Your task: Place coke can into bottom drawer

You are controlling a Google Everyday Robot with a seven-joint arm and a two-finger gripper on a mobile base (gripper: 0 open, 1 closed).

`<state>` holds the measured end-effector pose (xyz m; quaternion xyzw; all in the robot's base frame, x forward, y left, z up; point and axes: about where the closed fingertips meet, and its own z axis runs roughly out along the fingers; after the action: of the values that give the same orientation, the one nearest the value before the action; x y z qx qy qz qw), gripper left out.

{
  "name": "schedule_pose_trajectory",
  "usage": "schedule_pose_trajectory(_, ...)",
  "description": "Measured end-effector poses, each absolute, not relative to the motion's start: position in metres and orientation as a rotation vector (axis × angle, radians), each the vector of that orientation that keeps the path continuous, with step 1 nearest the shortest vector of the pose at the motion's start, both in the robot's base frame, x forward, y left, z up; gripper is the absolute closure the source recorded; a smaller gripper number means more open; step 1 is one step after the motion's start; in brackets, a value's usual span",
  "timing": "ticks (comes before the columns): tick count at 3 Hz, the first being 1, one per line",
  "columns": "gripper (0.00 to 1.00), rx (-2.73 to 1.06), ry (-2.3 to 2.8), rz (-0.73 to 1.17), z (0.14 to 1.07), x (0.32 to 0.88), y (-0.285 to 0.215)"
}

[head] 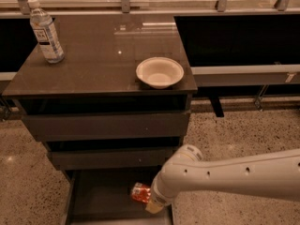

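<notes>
The coke can [139, 192], red with white markings, lies tilted low over the dark floor of the open bottom drawer [101, 198], near its right side. My gripper [150, 201] is at the end of the white arm coming in from the right. It is shut on the can, with a cream fingertip [153, 206] showing just below it. I cannot tell whether the can touches the drawer floor. The two upper drawers [108, 125] are closed.
A white bowl [160, 72] sits on the cabinet top [103, 50] near its right front edge. A clear water bottle [45, 31] stands at the back left. Speckled floor lies on both sides of the cabinet.
</notes>
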<state>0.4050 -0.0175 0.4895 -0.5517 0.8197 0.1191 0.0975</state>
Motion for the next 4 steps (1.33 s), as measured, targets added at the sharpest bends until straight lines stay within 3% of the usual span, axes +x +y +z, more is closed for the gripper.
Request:
schedule_pose_trajectory(2, 1.00, -1.656, 2.382, 0.356, 0.472, 0.413, -0.009)
schedule_pose_trajectory(4, 1.00, -1.511, 2.340, 0.554, 0.359, 0.466, -0.011)
